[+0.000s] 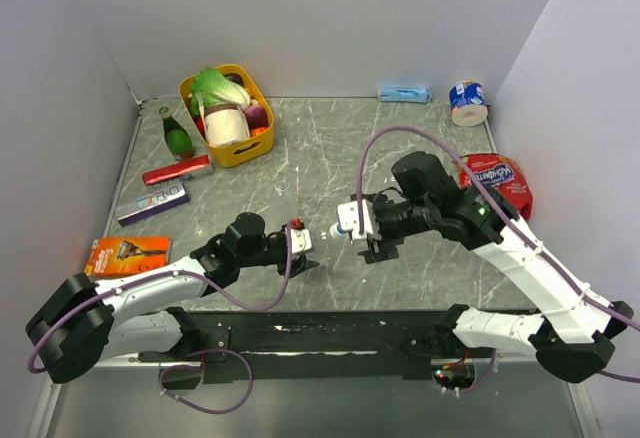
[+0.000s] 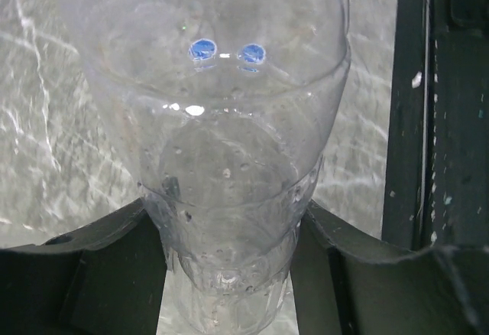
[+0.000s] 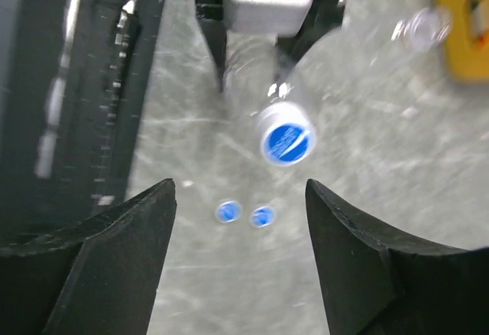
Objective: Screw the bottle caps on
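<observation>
Table [image 3: 382,159] under both arms. Left gripper [image 2: 229,274] clamped on a clear bottle [image 2: 229,159] between its fingers. Right gripper [image 3: 238,188] spread wide and empty, with the bottle's blue cap [image 3: 286,141] just ahead of its fingertips and two loose caps [image 3: 226,212] [image 3: 262,216] on the table between them.

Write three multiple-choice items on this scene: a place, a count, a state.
1. Where is the capped clear bottle? A. in the yellow basket B. between the left hand's fingers C. beside the green bottle
2. How many loose blue caps lie on the table? A. two B. none C. five
3. The right hand is: A. shut on a cap B. shut on the tape roll C. open, empty
Answers: 1 B, left wrist view shows it clamped; 2 A, a pair lies side by side; 3 C, its fingers stand apart.
</observation>
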`<state>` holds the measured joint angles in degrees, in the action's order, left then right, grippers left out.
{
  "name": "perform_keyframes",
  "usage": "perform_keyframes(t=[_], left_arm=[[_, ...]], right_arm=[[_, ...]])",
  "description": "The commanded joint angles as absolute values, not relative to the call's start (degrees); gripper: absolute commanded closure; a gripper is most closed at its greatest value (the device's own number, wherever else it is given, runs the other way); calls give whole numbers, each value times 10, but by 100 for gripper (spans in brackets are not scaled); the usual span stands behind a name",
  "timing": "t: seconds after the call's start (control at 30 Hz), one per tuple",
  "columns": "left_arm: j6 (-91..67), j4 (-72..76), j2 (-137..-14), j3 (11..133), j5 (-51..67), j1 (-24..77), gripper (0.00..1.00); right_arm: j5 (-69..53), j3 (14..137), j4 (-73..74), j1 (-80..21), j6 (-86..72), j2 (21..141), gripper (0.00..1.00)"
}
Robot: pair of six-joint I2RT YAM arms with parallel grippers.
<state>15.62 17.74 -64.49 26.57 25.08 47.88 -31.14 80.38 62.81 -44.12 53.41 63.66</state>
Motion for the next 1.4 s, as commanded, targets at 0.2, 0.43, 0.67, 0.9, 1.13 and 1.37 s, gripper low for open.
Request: perform_keyframes(t=[0.2,0.43,0.67,0.9,1.13,1.37], left_arm=[[271,174,-638,287,324,475,99],[263,176,-630,287,316,473,99],[256,202,-634,282,316,472,99],[252,214,-632,280,313,472,99],[215,254,-629,265,275,471,99],[71,329,-631,279,2,521,99]], right_arm=[[-294,775,521,-506,692,630,30],[-324,788,604,-512,758,641,32],[-314,773,605,-515,762,641,39],[-305,746,565,-524,740,642,46],[-295,758,515,-524,619,667,79],[-328,893,568,-456,221,802,100]])
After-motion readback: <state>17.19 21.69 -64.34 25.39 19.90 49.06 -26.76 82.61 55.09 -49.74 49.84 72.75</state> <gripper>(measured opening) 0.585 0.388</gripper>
